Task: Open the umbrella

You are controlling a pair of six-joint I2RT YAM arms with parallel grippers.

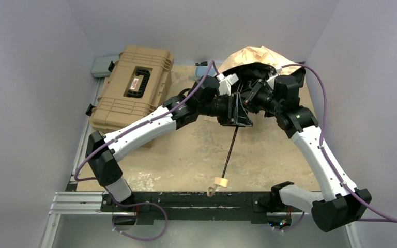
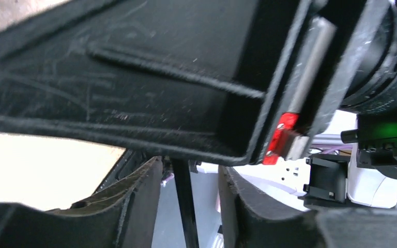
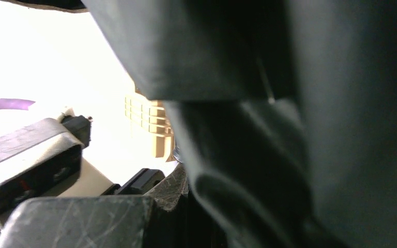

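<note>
My left pincer (image 2: 191,168) straddles the thin black shaft of the umbrella (image 2: 186,217), a gap either side, under a scratched black block (image 2: 134,77) carrying a small red tab (image 2: 281,132).

A tan ribbed hard case (image 1: 134,88) lies flat at the far left of the sandy, mottled worktop (image 1: 186,155), its black handle (image 1: 143,81) facing up. Behind it sits a small grey-blue object (image 1: 103,65). Near the far edge is a pale blue thing (image 1: 202,70), possibly fabric.
</note>
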